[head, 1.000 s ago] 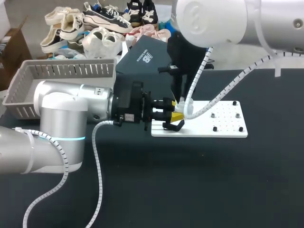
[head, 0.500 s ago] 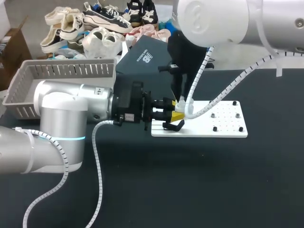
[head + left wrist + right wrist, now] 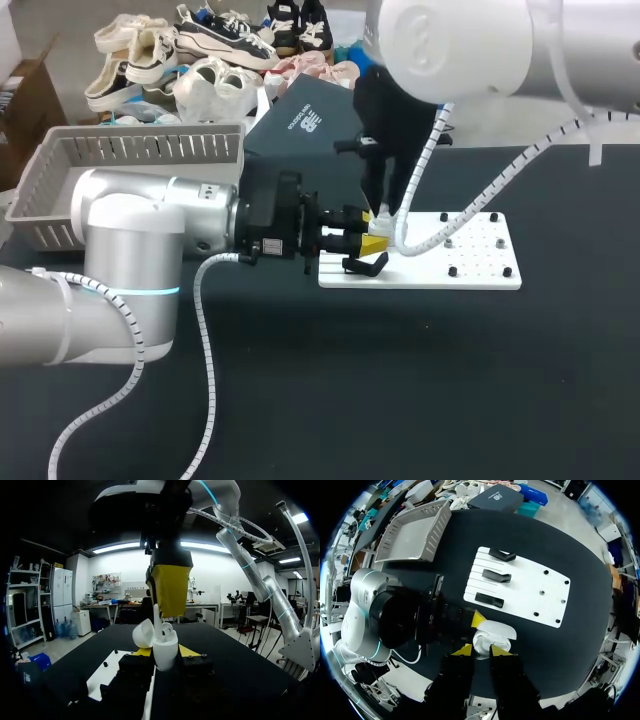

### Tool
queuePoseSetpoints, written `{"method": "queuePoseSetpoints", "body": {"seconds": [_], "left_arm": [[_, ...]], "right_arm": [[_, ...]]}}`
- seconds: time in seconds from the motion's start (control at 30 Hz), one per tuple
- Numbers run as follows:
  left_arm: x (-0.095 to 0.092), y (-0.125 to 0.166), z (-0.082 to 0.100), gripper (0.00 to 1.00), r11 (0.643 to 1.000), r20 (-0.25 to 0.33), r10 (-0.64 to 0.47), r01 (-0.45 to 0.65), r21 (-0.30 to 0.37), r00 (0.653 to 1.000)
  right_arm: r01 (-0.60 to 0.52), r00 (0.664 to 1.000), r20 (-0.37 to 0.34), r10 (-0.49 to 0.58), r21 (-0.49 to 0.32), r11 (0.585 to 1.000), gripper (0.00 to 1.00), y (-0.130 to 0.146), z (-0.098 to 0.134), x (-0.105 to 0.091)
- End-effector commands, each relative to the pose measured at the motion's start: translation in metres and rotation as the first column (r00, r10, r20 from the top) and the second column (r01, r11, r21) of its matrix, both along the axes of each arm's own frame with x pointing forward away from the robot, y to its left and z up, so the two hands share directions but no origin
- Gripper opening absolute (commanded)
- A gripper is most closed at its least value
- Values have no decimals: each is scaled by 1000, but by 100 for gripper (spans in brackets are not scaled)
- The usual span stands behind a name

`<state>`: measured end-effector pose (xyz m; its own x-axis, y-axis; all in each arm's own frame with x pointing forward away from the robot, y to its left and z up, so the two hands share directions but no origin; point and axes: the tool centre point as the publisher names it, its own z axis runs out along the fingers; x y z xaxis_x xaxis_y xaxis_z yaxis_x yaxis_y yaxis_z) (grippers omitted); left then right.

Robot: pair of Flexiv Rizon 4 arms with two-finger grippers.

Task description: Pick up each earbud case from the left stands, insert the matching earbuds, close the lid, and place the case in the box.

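Desk point(image 3: 400, 400), black top. Nearest to me is my left arm point(image 3: 130, 240), a silver barrel coming in from the desk's left edge and lying level. Its left gripper point(image 3: 165, 651) is pinching the small white plastic earbud case point(image 3: 166, 647) from both sides, one yellow tip on each flank, and the case stands upright. The case's rounded white lid point(image 3: 142, 633) is hinged open and tilted back. A white earbud point(image 3: 168, 628) sits in the case body. A thin white stalk-shaped earbud point(image 3: 158, 620) stands upright in the case beside it. The case is held above the desk at the left end of the flat white rectangular plate point(image 3: 470, 255). I cannot tell whether it is over the plate's near edge or just off it. My right arm drops in from the far right, and its right gripper point(image 3: 481, 651) points straight down directly above the open case. I cannot tell whether it is gripping the stalk earbud or has let go. On the plate, three black bar-shaped stands point(image 3: 496, 575) lie in a row along the left end. Small black pegs point(image 3: 452, 271) dot the right half. Farthest off, at the desk's far left corner, is the grey slatted plastic basket point(image 3: 130, 150), well apart from both grippers.
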<state>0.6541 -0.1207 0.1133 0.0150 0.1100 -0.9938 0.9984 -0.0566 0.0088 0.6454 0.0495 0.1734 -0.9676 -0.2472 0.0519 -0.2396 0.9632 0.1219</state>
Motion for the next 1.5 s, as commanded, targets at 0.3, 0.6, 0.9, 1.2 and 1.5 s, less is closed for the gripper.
{"method": "queuePoseSetpoints", "body": {"seconds": [0.3, 0.6, 0.9, 1.2, 1.5], "left_arm": [[-1, 0, 0, 0, 1000, 1, 3, -3, 0, 1000], [-1, 0, 0, 0, 1000, 1, 3, -3, 0, 1000], [-1, 0, 0, 0, 1000, 1, 3, -3, 0, 1000], [-1, 0, 0, 0, 1000, 1, 3, -3, 0, 1000], [-1, 0, 0, 0, 1000, 1, 3, -3, 0, 1000]], "right_arm": [[1, 1000, -6, -1, 2, 1000, 0, 0, -5, 2], [-4, 1000, -10, 4, 6, 1000, 0, 1, -7, 3], [-7, 1000, -14, 7, -5, 1000, 0, 2, -11, 2], [-21, 1000, -14, 21, -23, 999, 41, 5, -14, 2], [-28, 999, 20, 28, -13, 1000, 44, 2, -1, -4]]}}
